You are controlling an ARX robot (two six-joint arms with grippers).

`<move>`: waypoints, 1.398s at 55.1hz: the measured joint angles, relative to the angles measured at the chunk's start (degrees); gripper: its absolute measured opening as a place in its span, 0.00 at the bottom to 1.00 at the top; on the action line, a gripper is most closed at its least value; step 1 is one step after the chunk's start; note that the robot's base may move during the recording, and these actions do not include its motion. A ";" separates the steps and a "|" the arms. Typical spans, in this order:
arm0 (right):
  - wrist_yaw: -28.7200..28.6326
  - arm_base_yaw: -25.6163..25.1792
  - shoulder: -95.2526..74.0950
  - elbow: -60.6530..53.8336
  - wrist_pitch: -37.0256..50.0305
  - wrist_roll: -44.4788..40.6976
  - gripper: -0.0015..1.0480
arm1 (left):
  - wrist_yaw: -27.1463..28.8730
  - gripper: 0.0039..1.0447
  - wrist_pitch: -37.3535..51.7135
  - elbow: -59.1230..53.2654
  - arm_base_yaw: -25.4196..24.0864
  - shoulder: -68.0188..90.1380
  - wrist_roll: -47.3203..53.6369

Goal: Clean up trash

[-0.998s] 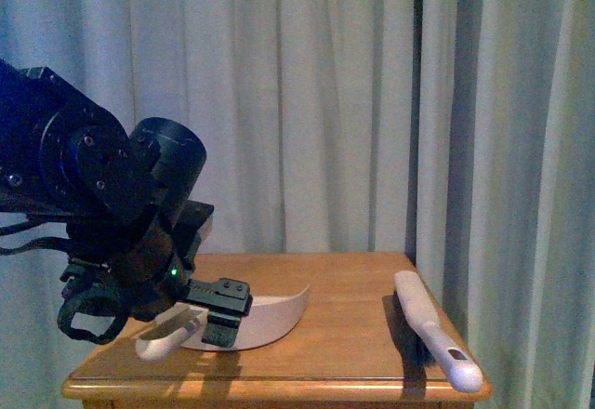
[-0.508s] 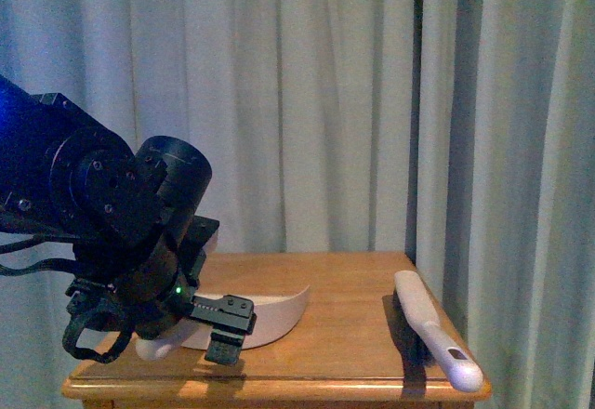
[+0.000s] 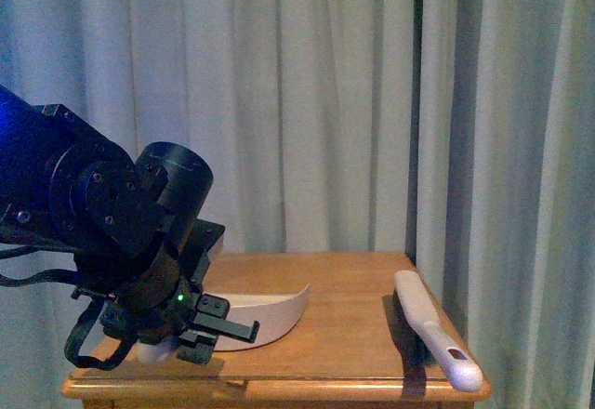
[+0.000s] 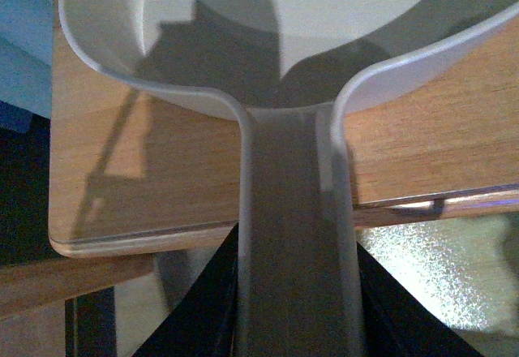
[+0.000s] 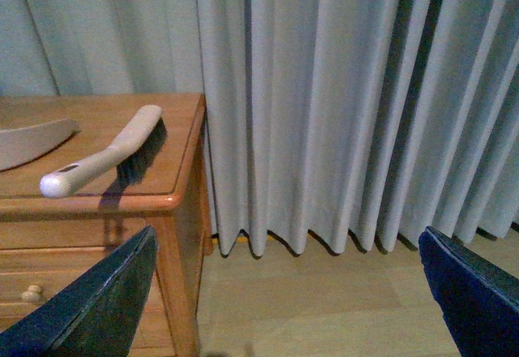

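— Left gripper (image 3: pixel 209 330), entry one: how is it standing?

— It is hanging low over the table's 7 o'clock corner in the front view, gripping the dustpan (image 3: pixel 270 316) by its handle. In the left wrist view its dark fingers (image 4: pixel 203 300) are pressing narrowly against both sides of the handle (image 4: pixel 296 211), which is running straight between them.

— Entry two, the dustpan itself?

— Beige. The pan is lying flat at about 8 o'clock on the wooden table (image 3: pixel 344 279). The handle is sticking out past the near edge toward 7 o'clock.

— Entry three, the right gripper (image 5: pixel 285 239)?

— Its fingers (image 5: pixel 89 300) are standing wide apart with nothing between them. It is hovering off the table's right side, facing the pale curtain (image 5: pixel 324 89) and the floor (image 5: pixel 324 300). It is not showing in the front view.

— Entry four, the hand brush (image 3: pixel 435 330)?

— White handle, dark bristles. It is lying along the table's 3 to 4 o'clock edge with its handle end pointing at the near right corner, well apart from the dustpan.

— Entry five, the trash?

— It is showing in none of the three views, so I cannot tell where it is lying.
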State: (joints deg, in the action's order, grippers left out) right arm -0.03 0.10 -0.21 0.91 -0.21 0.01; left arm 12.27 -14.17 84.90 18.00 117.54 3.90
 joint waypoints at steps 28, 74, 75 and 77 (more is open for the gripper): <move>0.00 0.00 0.00 0.00 0.00 0.02 0.93 | -2.16 0.26 28.92 -19.89 0.39 -20.33 5.53; 0.00 0.00 0.00 0.00 0.00 0.02 0.93 | -18.80 0.26 31.61 -73.29 -17.81 -101.33 -0.28; 0.00 0.00 0.00 0.00 0.00 0.00 0.93 | -19.32 0.26 31.06 -73.66 -18.58 -102.07 -1.01; 1.09 0.26 -0.11 -0.07 0.26 -0.59 0.93 | -19.78 0.26 30.42 -73.94 -19.19 -102.66 -1.53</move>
State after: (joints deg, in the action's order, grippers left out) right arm 1.06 0.36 -0.32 0.84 0.05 -0.58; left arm -7.51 16.25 10.96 -1.19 14.87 2.37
